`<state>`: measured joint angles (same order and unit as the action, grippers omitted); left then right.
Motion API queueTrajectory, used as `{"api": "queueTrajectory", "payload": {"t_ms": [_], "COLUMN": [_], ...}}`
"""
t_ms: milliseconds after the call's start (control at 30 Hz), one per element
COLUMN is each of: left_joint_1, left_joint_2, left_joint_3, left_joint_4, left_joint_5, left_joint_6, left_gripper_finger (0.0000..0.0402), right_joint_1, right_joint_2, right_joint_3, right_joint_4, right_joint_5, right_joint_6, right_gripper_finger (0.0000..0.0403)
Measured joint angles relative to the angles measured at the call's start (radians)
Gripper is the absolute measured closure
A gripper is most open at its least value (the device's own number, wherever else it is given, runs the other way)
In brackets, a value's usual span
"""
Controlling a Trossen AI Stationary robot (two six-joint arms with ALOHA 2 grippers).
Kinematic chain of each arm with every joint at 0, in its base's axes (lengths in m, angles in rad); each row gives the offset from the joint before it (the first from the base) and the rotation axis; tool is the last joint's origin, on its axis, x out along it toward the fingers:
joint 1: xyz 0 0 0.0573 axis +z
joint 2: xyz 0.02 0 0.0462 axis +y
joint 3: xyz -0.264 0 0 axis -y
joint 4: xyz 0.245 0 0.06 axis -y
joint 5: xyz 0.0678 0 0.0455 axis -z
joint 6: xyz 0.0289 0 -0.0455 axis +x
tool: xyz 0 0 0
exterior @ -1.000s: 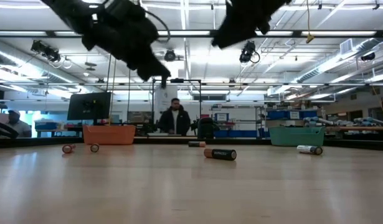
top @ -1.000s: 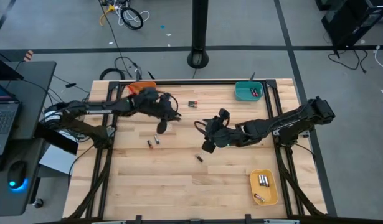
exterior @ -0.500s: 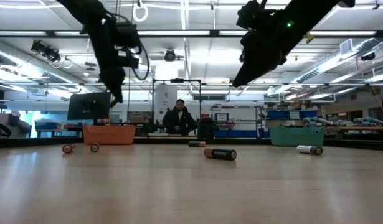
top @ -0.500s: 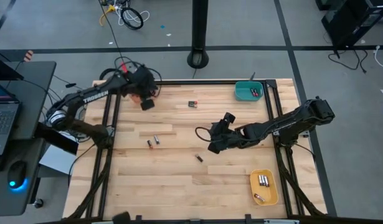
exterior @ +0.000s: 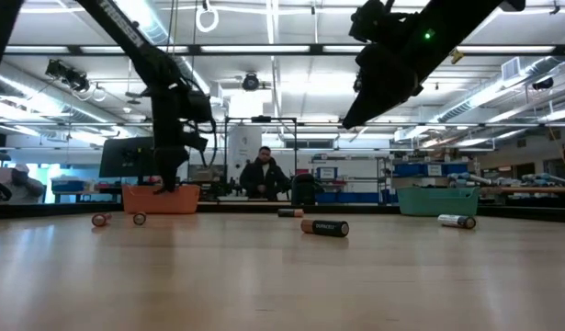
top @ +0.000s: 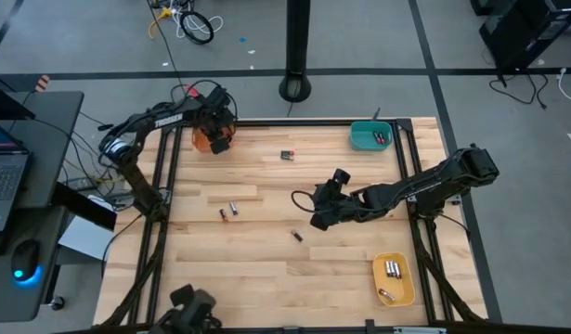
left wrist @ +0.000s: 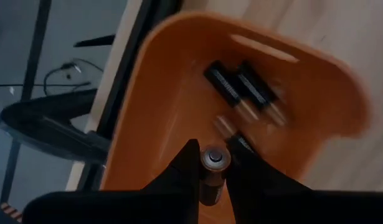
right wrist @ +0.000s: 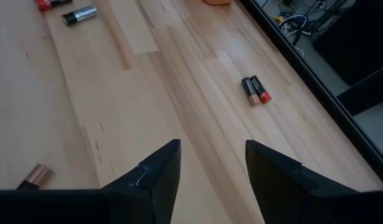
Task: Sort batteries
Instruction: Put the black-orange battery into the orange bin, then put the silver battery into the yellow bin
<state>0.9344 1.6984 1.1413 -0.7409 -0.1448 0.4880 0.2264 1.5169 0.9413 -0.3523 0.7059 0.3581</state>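
Over at the far left corner of the table point(top: 266, 269), the orange bin point(top: 209, 138) is sitting with the left gripper point(left wrist: 208, 169) hanging right above it. In the left wrist view that bin is holding at least three black cells point(left wrist: 241, 90) with coppery ends, a bit smeared. The gripper's two fingers are clamping a battery point(left wrist: 214, 163) end-on between them, so it's holding that one directly over the bin's inside.

The teal bin point(top: 370, 136) is at the far right corner with a couple of cells in it, and the yellow bin point(top: 394, 279) near the front right is holding four or so silvery ones.

The right gripper point(right wrist: 208, 163) is hovering over the middle of the table, fingers spread apart and gripping nothing. The loose battery point(top: 296, 236) just in front of it is lying on the wood, close to but not touching the fingers. Further left a pair of batteries point(right wrist: 256, 90) is lying close together but not touching, well apart from that gripper. Two more cells are lying side by side near the far edge, between the orange and teal bins.

In the low view a person point(exterior: 261, 177) is standing behind the table.
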Motion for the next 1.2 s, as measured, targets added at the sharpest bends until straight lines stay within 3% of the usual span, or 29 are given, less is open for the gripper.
{"api": "queueTrajectory", "payload": {"t_ms": [367,600,933,1200], "left_joint_1": [0.007,0.007,0.002,-0.036], "left_joint_2": [0.123,0.128,0.128,0.097], "left_joint_3": [0.062,0.062,0.062,0.061], "left_joint_4": [-0.013,-0.023,-0.021,-0.016], "left_joint_5": [-0.001,-0.001,-0.003,-0.090], "left_joint_6": [0.032,0.029,0.002,0.003], "left_gripper_finger": [0.0344,0.0344,0.0288,0.0285], "right_joint_1": [0.007,0.027,0.029,0.026], "right_joint_2": [0.000,0.001,0.001,0.001], "right_joint_3": [-0.001,-0.001,-0.001,-0.001], "right_joint_4": [-0.001,-0.001,-0.001,-0.001], "right_joint_5": [-0.024,-0.026,-0.027,-0.027], "right_joint_6": [-0.001,-0.001,0.006,0.007], "right_gripper_finger": [0.0215,0.0215,0.0214,0.0215]}}
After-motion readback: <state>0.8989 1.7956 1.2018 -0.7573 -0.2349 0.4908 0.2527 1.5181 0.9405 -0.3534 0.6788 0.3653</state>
